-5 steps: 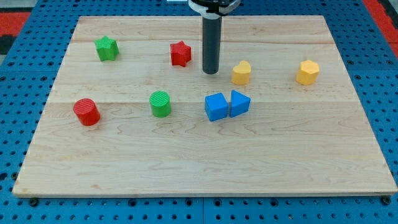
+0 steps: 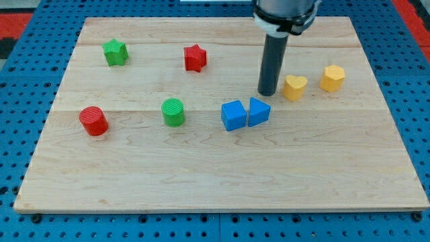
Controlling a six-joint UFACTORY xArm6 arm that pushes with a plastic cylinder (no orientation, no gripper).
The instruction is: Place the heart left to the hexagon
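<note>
One camera looks steeply down over the whole board point(image 2: 222, 181).

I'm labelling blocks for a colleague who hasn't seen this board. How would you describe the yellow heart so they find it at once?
Start at the wooden board and look to the view's upper right, where two yellow blocks sit side by side. The yellow heart is the one on the view's left, just right of my tip. Its notched top sets it apart from the flat-sided yellow hexagon.

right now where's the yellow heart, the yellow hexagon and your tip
yellow heart point(image 2: 294, 87), camera view, middle of its top face
yellow hexagon point(image 2: 332, 77), camera view, centre of the block
my tip point(image 2: 267, 92), camera view, rod's very end, just left of the heart
</note>
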